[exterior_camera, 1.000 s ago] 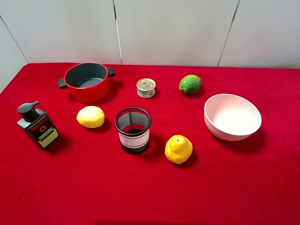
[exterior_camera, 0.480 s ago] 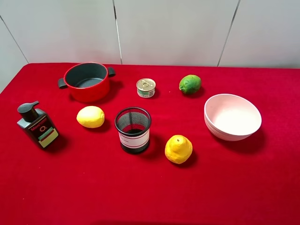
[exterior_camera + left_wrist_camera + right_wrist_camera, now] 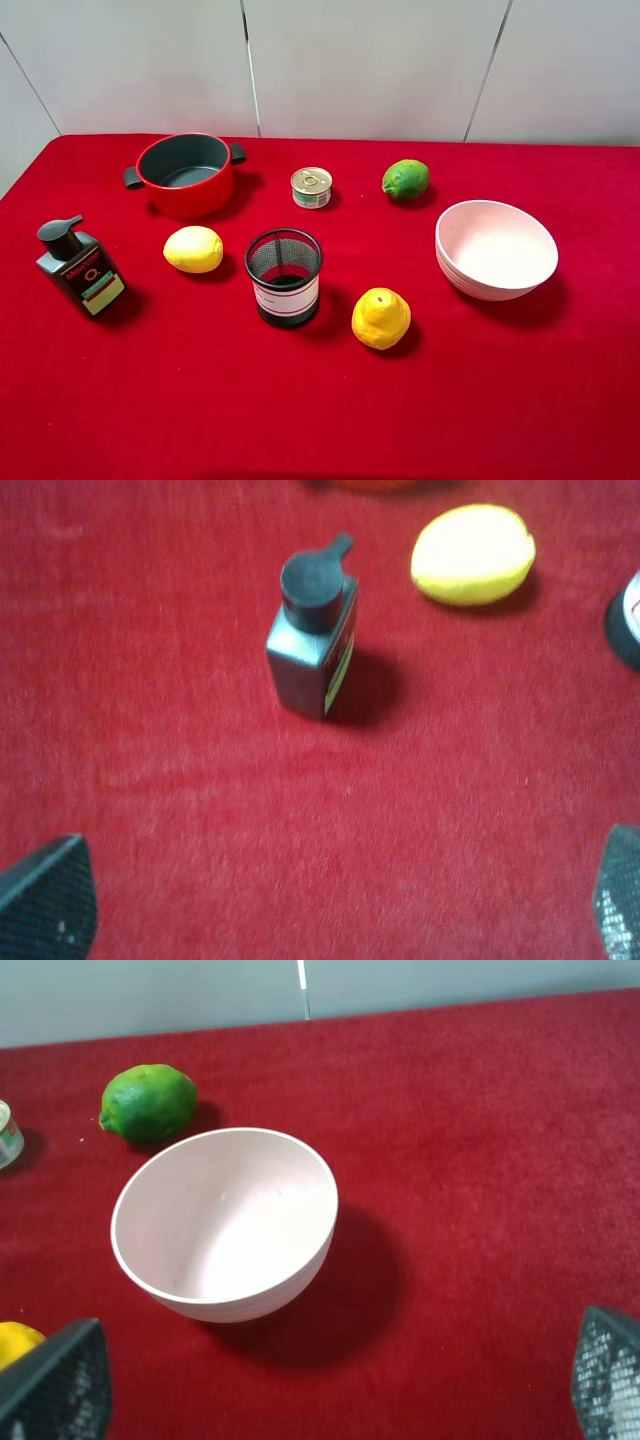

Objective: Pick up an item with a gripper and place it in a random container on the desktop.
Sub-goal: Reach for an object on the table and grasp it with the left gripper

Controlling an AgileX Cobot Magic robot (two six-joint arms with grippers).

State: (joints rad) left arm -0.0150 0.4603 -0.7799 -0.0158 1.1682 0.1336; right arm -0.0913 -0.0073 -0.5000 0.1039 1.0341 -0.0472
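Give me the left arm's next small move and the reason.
Probably ease the left pincer down toward the pump bottle: it stands upright, untouched, ahead of the wide-open jaws, which hold nothing.

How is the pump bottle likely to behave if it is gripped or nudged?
The bottle looks rigid and flat-sided, so it probably won't roll or squash. It stands upright, taller than its base, with a pump head on top, so a high nudge could tip it. The cloth likely resists sliding, favouring tipping over skidding.
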